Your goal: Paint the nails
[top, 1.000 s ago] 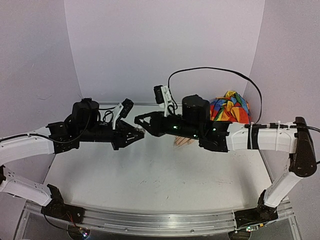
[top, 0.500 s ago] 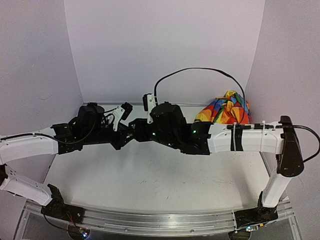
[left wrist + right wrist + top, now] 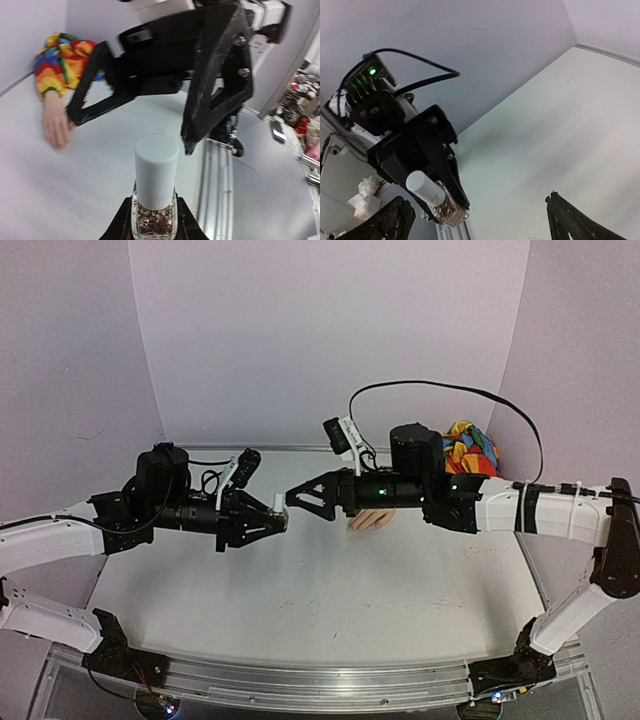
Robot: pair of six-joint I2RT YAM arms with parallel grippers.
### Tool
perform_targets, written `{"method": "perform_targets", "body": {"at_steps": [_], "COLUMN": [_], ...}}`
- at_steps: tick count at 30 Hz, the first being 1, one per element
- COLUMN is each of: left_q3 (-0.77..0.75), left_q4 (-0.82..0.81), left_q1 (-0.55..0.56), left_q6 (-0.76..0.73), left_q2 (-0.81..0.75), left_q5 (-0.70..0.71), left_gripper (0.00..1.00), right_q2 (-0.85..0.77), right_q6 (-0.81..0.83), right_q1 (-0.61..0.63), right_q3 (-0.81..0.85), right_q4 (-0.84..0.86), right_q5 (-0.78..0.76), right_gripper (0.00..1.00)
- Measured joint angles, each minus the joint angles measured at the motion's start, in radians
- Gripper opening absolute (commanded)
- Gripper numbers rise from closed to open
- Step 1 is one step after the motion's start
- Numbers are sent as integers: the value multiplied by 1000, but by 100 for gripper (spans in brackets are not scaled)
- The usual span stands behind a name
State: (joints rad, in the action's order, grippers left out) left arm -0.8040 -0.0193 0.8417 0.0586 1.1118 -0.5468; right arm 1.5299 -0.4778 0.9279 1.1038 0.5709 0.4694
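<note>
My left gripper [image 3: 155, 212] is shut on a small glitter polish bottle [image 3: 154, 220] whose white cap [image 3: 156, 172] is on and points up. In the top view the bottle [image 3: 278, 508] hangs above the table. My right gripper [image 3: 296, 496] stands open just right of the cap, its fingers [image 3: 200, 100] spread to either side without touching it. In the right wrist view the bottle [image 3: 434, 196] sits between and beyond the open fingertips [image 3: 562, 215]. The peach mannequin hand [image 3: 368, 523] lies under the right arm; its nails [image 3: 56, 140] are too small to make out.
The rainbow patchwork sleeve [image 3: 470, 453] bunches at the back right against the wall. White walls close in the table at the back and both sides. An aluminium rail [image 3: 300, 680] runs along the near edge.
My right gripper has opened wide and drawn back to the right, off the bottle's cap. The left arm shifted slightly left with the bottle. The mannequin hand is uncovered again.
</note>
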Motion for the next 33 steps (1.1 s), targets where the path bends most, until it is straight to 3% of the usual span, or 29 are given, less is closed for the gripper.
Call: {"method": "perform_targets", "body": {"at_steps": [5, 11, 17, 26, 30, 33], "left_q3": [-61, -84, -98, -109, -112, -113], "left_q4": [-9, -14, -16, -16, -14, -16], "left_q1": [3, 18, 24, 23, 23, 23], "left_q6": [35, 56, 72, 72, 76, 76], "left_q2": [58, 81, 109, 131, 136, 137], "left_q5": [-266, -389, -426, -428, -428, -418], "left_gripper": [0, 0, 0, 0, 0, 0], "right_q2": [0, 15, 43, 71, 78, 79], "right_q6": [-25, -76, -116, -141, -134, -131], "right_q1": [10, 13, 13, 18, 20, 20], "right_q3": [-14, -14, -14, -13, -13, -14], "right_q4": [126, 254, 320, 365, 378, 380], "right_q5": [217, 351, 407, 448, 456, 452], "right_gripper": [61, 43, 27, 15, 0, 0]}}
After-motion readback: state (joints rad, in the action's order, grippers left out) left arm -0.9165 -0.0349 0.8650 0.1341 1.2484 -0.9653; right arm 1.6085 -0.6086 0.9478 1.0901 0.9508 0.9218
